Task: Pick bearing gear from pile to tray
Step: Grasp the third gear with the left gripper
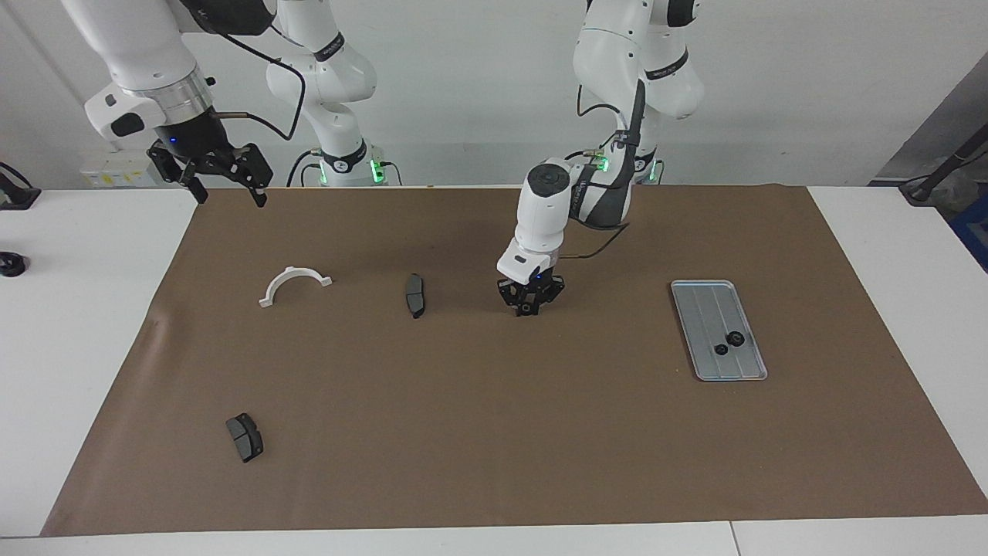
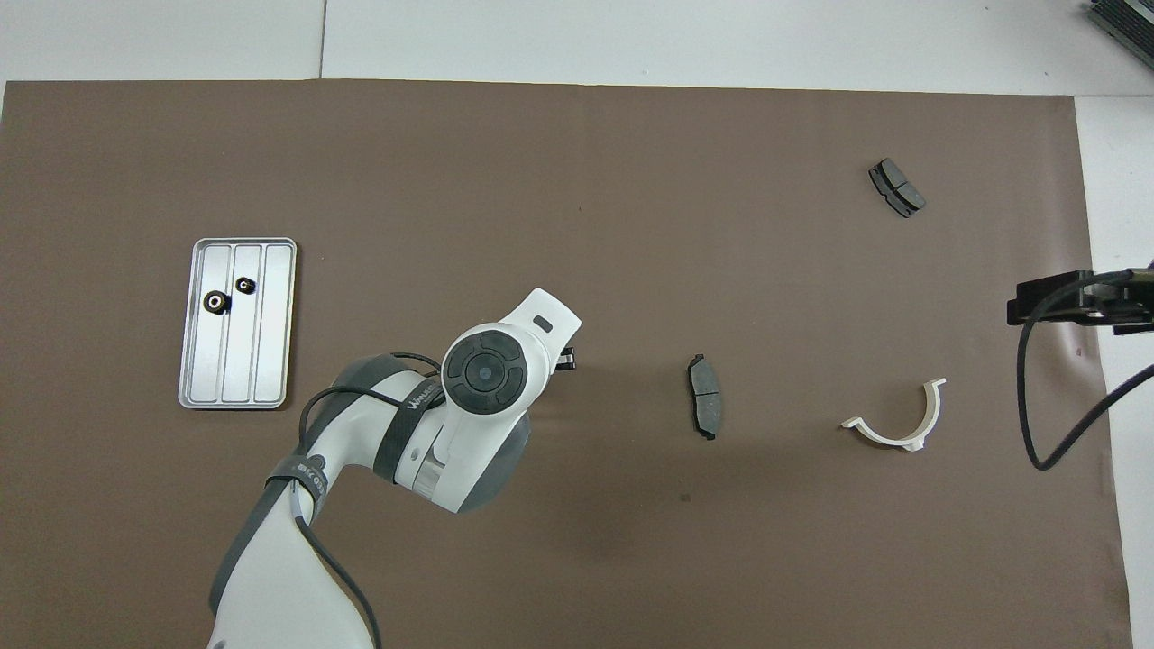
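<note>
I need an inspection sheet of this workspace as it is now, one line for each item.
Surface: brown mat on a white table.
Job's things: tray holds two black rings; a third ring sits in the left claw.
Clutter: white bracket, two brake pads.
Claws: left claw shut on the ring at the mat; right claw open, waiting, raised.
Cables: black cable on the right arm.
Surroundings: small black item at the table's edge, dark equipment beyond a corner.

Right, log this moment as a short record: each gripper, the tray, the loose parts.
left gripper: down at the mat mid-table, shut on a small black ring
right gripper: open, raised over the mat's edge at its own end, waiting
tray: toward the left arm's end, two black rings inside
loose parts: white bracket, two brake pads
</note>
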{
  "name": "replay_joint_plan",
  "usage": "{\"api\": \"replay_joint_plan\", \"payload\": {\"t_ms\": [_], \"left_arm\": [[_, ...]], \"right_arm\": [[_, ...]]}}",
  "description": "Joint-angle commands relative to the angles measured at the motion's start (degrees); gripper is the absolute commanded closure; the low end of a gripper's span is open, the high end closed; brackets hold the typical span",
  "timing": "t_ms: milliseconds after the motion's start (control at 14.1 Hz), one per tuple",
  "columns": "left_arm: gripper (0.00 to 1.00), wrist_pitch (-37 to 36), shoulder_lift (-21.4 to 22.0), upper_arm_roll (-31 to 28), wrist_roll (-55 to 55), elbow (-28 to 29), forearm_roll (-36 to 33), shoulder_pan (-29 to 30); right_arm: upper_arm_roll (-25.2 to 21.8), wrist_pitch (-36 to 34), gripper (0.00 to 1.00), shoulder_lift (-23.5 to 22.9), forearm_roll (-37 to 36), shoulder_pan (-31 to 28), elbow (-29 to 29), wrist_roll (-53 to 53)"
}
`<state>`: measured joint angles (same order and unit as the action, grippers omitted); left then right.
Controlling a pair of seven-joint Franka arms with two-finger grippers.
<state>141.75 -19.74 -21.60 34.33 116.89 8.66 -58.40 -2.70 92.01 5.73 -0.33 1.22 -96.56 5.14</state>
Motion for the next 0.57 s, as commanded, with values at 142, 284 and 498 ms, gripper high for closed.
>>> {"api": "replay_joint_plan", "payload": {"t_ms": [142,284,498], "left_arm": [[1.00,-5.34,7.15,-8.61,-2.06,2.20,-2.42,-0.31],[1.00,-5.61,8.83,-12.66,-7.32,3.25,-2.42,-0.14],[1.00,-5.00,9.80,-17.06,-13.38,5.27,-2.42,2.14]], "right_arm": [[0.06,1.15,0.00,0.86,-0.29,-0.08,-1.44,0.92],[0.06,1.15,0.00,0.86,-0.29,-0.17,-1.44,0.83],[0.06,1.06,0.00,0.86,-0.29,-0.08,-1.44,0.83]]}}
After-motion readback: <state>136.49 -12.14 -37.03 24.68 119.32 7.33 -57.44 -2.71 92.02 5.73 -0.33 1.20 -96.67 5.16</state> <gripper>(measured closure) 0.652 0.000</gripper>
